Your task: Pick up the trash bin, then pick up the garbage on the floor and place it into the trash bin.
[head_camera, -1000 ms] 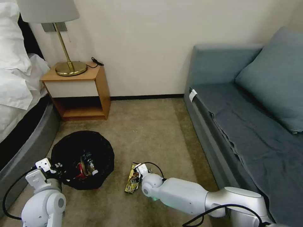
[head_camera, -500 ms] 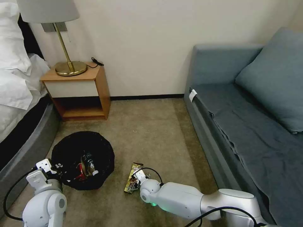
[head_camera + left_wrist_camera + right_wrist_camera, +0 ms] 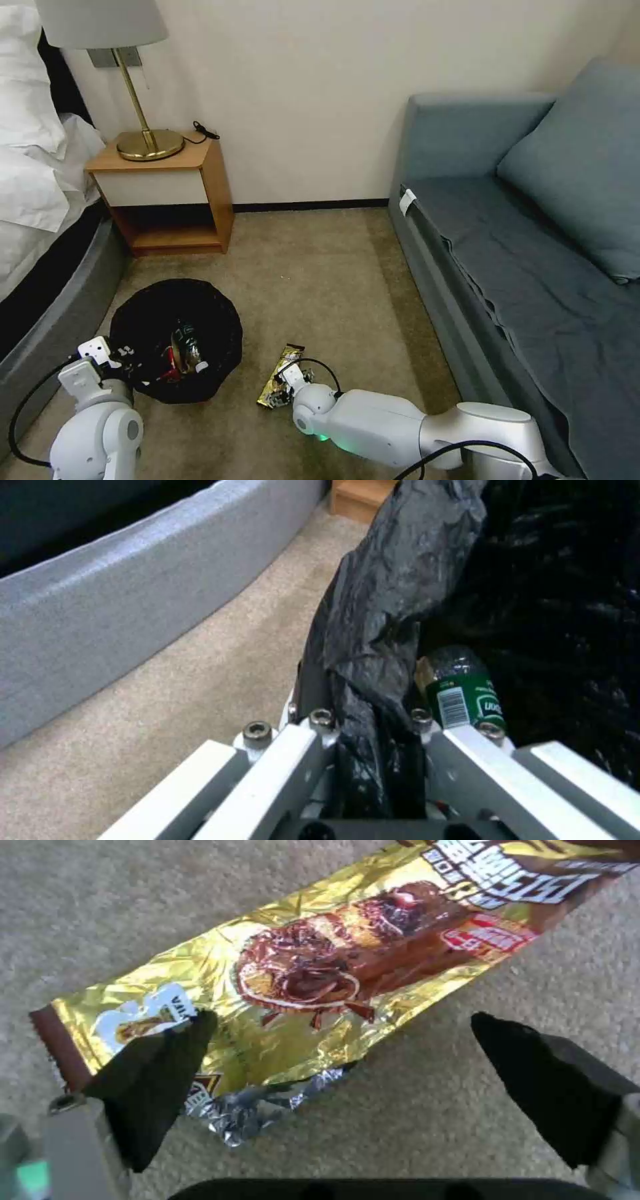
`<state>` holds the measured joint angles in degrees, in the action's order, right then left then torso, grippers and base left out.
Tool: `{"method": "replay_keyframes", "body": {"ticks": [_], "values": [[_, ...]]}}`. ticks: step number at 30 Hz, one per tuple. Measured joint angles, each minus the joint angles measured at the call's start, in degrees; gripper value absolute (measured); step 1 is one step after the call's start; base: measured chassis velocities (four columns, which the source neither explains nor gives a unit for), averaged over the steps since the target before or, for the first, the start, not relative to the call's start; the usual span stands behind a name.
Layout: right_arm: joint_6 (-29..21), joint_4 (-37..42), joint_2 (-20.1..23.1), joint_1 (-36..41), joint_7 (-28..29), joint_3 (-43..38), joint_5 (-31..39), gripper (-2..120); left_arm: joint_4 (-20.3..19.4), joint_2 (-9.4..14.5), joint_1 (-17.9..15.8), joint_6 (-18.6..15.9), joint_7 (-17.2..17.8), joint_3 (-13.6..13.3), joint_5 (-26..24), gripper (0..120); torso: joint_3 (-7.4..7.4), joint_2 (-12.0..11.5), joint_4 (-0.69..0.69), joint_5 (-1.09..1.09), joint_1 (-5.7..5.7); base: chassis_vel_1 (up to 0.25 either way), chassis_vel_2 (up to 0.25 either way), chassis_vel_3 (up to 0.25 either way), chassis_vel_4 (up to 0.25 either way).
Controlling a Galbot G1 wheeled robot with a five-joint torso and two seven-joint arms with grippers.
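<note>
The trash bin [image 3: 200,307], lined with a crinkled black bag, stands on the carpet at the lower left. My left gripper [image 3: 122,355] is shut on its left rim, with the bag [image 3: 380,630] pinched between the fingers. Garbage lies inside the bin: a clear bottle with a green label [image 3: 463,692] and a red-and-white packet [image 3: 170,363]. A brown-gold snack wrapper [image 3: 320,975] lies flat on the carpet to the right of the bin [image 3: 283,373]. My right gripper [image 3: 343,1022] hovers open just above it. One finger [image 3: 160,1070] is over the wrapper's end and the other finger [image 3: 540,1080] is over bare carpet.
A wooden nightstand [image 3: 170,193] with a brass lamp [image 3: 147,140] stands against the back wall. The bed's grey base [image 3: 60,313] runs close along the bin's left. A blue-grey sofa [image 3: 520,267] lines the right side. Open carpet [image 3: 320,280] lies between.
My right arm has drawn back toward me and to the left, and has sunk lower over the wrapper. The left gripper and the bin have stayed put.
</note>
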<state>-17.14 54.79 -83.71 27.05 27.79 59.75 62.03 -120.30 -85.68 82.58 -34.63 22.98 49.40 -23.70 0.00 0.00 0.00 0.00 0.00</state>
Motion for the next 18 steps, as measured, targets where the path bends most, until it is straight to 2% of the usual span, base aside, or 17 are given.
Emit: {"method": "replay_keyframes", "body": {"ticks": [3, 6, 8, 9, 13, 14, 18], "values": [[0.11, -0.11, -0.14, 0.05, -0.03, 0.06, -0.07, 87, 0.00, 0.00, -0.01, 0.00, 0.00, -0.03, 0.02, 3, 0.00, 0.00, 0.00, 0.00, 0.00, 0.000, 0.000, 0.000, 0.000], [0.32, -0.33, -0.33, 0.09, -0.06, 0.07, -0.36, 80, 0.00, 0.00, -0.01, 0.01, 0.00, -0.06, 0.05, 3, 0.00, 0.00, 0.00, 0.00, 0.00, 0.000, 0.000, 0.000, 0.000], [0.72, -0.70, -0.51, 0.16, -0.29, 0.08, -0.81, 67, 0.00, 0.00, -0.01, 0.04, 0.00, -0.06, 0.09, 3, 0.00, 0.00, 0.00, 0.00, 0.00, 0.000, 0.000, 0.000, 0.000], [0.72, -0.70, -0.51, 0.16, -0.29, 0.08, -0.81, 67, 0.00, 0.00, -0.01, 0.04, 0.00, -0.06, 0.09, 3, 0.00, 0.00, 0.00, 0.00, 0.00, 0.000, 0.000, 0.000, 0.000], [1.36, -1.04, -0.59, 0.26, -0.68, 0.08, -1.37, 47, 0.08, 0.04, 0.02, 0.17, -0.01, -0.01, 0.11, 3, 0.00, 0.00, 0.00, 0.00, 0.00, 0.000, 0.000, 0.000, 0.000], [1.36, -1.04, -0.59, 0.26, -0.68, 0.08, -1.37, 47, 0.08, 0.04, 0.02, 0.17, -0.01, -0.01, 0.11, 3, 0.00, 0.00, 0.00, 0.00, 0.00, 0.000, 0.000, 0.000, 0.000], [2.27, -1.30, -0.52, 0.32, -0.98, 0.06, -2.03, 30, 0.30, 0.04, 0.03, 0.36, -0.02, 0.02, 0.36, 3, 0.00, 0.00, 0.00, 0.00, 0.00, 0.000, 0.000, 0.000, 0.000]]}}
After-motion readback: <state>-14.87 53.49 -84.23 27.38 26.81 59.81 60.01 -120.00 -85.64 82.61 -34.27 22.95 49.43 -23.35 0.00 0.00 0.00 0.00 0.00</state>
